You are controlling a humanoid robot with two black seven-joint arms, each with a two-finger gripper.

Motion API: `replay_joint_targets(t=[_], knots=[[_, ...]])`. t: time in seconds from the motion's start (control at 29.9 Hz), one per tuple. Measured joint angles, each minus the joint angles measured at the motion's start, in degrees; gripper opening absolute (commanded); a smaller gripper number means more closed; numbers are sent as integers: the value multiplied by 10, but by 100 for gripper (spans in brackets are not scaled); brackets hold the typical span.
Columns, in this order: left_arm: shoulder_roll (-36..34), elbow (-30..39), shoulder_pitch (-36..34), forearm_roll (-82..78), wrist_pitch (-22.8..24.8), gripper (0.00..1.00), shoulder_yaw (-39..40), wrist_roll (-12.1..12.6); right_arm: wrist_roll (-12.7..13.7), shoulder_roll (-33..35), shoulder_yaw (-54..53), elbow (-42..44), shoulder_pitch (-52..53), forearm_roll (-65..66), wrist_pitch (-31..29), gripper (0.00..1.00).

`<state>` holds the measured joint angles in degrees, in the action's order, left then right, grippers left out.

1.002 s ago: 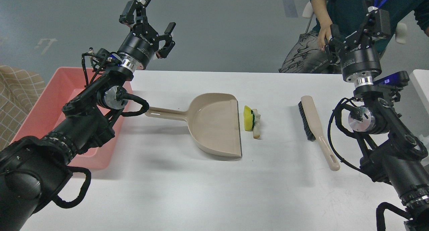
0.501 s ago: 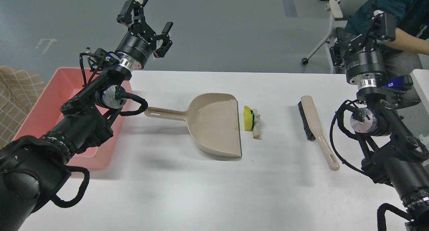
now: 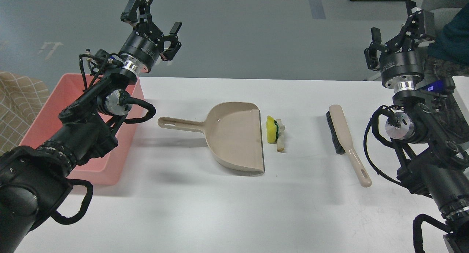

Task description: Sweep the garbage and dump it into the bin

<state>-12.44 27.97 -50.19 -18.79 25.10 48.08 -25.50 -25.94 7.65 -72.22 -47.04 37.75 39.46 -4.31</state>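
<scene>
The garbage [image 3: 274, 132], a yellow spongy chunk with a green edge and whitish strips, lies on the white table just right of the beige dustpan [image 3: 234, 135], whose mouth faces it. A beige hand brush [image 3: 342, 135] with black bristles lies further right. The salmon-pink bin [image 3: 34, 132] stands at the table's left edge, partly hidden by my left arm. My left gripper [image 3: 152, 14] is open and empty, raised above the bin's far right corner. My right gripper [image 3: 397, 31] is open and empty, raised beyond the table's far right edge.
A person in dark teal [image 3: 452, 36] sits at the far right behind my right arm. A beige checked cloth [image 3: 16, 99] lies left of the bin. The white table [image 3: 220, 205] stretches toward me.
My left gripper has drifted left. My right gripper has shifted slightly right. The person behind has moved off to the right. The objects on the table have not moved.
</scene>
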Motion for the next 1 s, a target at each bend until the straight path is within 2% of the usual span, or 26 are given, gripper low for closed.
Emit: replay_joint_targets(t=[0.2,1.0], knots=[[7,0,0,2,-26,98,1,0,0,0,-1,8,7,0,-1,100],[15,2,4,-6,-41,98,0,-5,1,1,6,13,14,0,-9,100]])
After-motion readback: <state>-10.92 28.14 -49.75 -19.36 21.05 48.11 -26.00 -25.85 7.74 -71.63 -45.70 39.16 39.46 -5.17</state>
